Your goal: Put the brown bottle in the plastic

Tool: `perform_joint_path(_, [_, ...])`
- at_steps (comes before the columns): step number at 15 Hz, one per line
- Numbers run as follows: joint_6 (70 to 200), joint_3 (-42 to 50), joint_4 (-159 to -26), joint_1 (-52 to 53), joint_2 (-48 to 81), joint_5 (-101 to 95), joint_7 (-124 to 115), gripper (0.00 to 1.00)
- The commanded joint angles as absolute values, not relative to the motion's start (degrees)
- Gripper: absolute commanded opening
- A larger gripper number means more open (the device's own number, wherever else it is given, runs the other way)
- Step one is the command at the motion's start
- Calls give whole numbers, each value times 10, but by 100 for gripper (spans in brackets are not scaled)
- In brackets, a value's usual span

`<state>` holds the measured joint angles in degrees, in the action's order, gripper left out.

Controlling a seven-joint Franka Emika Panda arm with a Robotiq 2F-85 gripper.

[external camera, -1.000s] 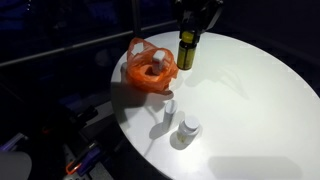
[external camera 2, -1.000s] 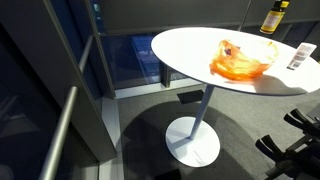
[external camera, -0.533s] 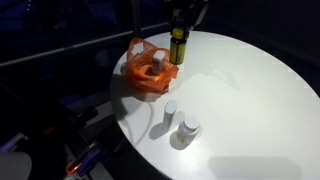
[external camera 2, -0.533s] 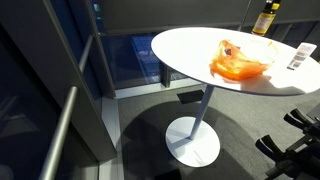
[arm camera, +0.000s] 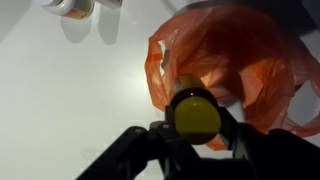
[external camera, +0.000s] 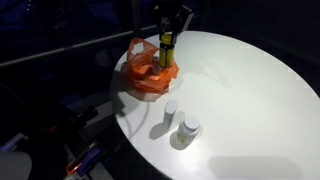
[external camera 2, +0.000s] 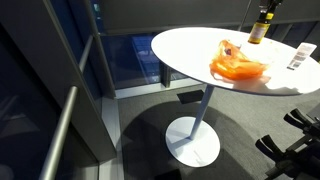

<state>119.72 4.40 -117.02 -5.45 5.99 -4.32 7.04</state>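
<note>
Gripper clenched on the brown bottle, I hold it upright over the orange plastic bag on the table: transport step, with lowering into the bag's mouth and release judged next.

One brown bottle, one orange plastic bag, two small white containers, one round table.

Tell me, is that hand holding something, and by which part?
Yes. The hand holds the brown bottle by its upper end, near the cap, with the body hanging upright over the orange plastic bag.
</note>
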Motion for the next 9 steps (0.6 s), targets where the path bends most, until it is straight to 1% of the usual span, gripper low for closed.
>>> perform_joint_path(1, [1220,43,-1181,-55,66,-29,87,20])
perform_joint_path(9, [1270,39,-1179,-57,103,-8,96,20])
